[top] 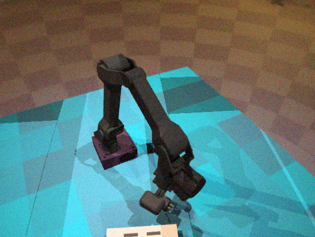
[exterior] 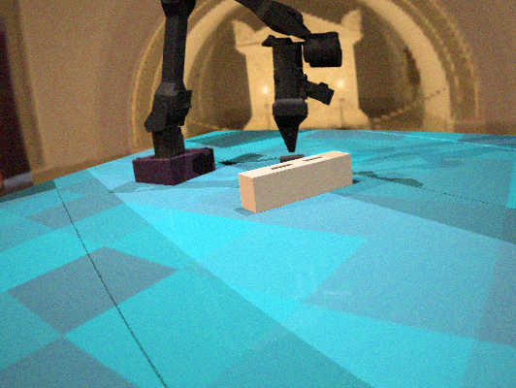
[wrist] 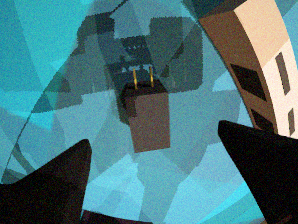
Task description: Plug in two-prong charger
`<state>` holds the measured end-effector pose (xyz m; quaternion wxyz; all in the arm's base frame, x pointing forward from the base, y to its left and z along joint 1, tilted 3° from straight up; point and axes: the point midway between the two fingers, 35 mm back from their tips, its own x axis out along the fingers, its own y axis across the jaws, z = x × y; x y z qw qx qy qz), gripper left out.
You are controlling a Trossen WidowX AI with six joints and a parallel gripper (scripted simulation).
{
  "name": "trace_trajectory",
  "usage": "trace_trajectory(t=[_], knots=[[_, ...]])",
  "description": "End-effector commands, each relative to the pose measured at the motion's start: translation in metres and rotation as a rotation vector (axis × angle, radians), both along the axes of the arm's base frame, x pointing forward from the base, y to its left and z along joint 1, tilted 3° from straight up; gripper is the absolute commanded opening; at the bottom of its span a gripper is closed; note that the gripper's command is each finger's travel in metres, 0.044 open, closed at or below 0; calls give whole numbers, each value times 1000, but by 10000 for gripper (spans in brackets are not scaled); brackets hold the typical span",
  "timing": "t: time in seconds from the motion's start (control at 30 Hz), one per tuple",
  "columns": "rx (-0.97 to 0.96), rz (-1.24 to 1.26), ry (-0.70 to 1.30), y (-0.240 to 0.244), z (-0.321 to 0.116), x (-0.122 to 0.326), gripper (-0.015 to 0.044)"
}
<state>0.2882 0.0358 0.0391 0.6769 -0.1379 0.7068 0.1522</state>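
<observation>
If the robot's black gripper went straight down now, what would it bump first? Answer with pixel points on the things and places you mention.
Probably the brown block-shaped charger with gold prongs [top: 167,202] [exterior: 292,158] [wrist: 151,122]. It looks between the open gripper's [exterior: 291,149] [wrist: 154,134] fingers, so they might straddle it; depth is unclear.
</observation>
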Motion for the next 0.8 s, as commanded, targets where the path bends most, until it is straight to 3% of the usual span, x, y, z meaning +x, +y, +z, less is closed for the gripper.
trace_trajectory(t=[0.0, 0.77], knots=[[2, 4, 17, 1, -11, -2, 440], [2, 4, 17, 2, -48, -4, 440]])
